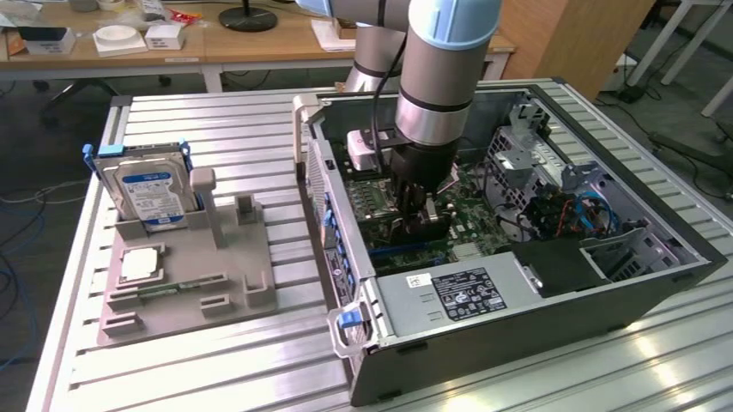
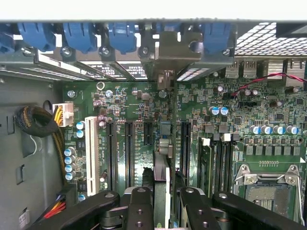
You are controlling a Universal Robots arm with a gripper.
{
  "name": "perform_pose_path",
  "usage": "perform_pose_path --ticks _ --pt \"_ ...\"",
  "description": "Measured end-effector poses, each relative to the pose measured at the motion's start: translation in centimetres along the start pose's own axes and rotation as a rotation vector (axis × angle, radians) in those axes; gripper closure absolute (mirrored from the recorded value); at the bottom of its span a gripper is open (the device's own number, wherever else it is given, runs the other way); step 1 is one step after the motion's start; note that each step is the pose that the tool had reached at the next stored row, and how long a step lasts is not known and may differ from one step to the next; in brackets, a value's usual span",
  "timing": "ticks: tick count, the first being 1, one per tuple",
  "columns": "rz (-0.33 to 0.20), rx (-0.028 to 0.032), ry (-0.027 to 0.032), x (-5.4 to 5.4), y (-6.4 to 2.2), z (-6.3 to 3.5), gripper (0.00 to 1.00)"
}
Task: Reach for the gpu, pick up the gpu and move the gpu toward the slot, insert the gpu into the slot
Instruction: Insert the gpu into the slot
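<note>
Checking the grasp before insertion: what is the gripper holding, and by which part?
The gripper holds the gpu by its top edge, edge-on between the fingers, over the motherboard slots.

Top centre of the exterior view: the arm is a thick silver-grey tube with a pale blue joint cap and a black ring. A black cable runs down its side past a white box. Below sits the black gripper. In the wrist view, black linkage fingers show round screws.
</note>
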State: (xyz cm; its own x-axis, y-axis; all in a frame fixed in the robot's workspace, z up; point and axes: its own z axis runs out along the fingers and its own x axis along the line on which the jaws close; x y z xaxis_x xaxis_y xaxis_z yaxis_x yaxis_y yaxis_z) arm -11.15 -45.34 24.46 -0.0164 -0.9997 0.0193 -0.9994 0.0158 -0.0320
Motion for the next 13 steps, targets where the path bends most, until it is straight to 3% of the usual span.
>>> perform_pose_path --ticks 13 --pt "-0.04 0.0008 -0.0025 0.0 0.0 0.04 0.74"
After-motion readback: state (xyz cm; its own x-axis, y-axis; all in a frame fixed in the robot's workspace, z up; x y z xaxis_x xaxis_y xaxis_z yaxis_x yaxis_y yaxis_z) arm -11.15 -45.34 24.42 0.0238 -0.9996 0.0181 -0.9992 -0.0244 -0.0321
